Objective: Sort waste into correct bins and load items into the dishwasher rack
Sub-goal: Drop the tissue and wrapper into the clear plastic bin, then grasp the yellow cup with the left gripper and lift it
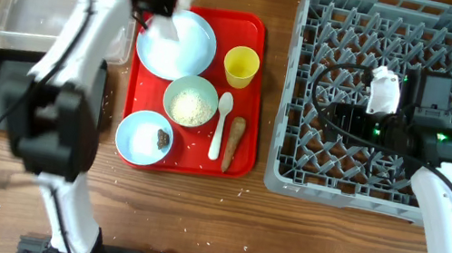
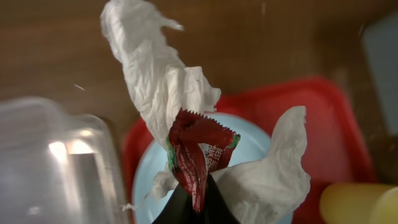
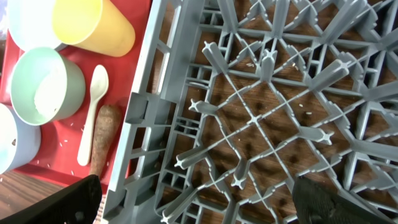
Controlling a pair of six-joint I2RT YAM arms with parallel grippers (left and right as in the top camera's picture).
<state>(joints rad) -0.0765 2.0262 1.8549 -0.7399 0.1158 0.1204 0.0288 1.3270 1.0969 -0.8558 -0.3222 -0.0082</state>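
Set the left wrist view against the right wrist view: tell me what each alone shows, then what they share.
Left wrist only: the red sauce packet and crumpled white tissue, pinched together in the left gripper, and the clear tub. Right wrist only: the pale green bowl holding rice, the white spoon and the brown root piece. Both: the red tray, the yellow cup and the dishwasher rack.

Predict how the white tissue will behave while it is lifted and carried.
Probably floppy: the tissue spreads in crumpled flaps beyond the left gripper, keeping no firm shape. Likely very light: one fingertip pinch carries it together with the sauce packet. A loose flap might snag on the way.
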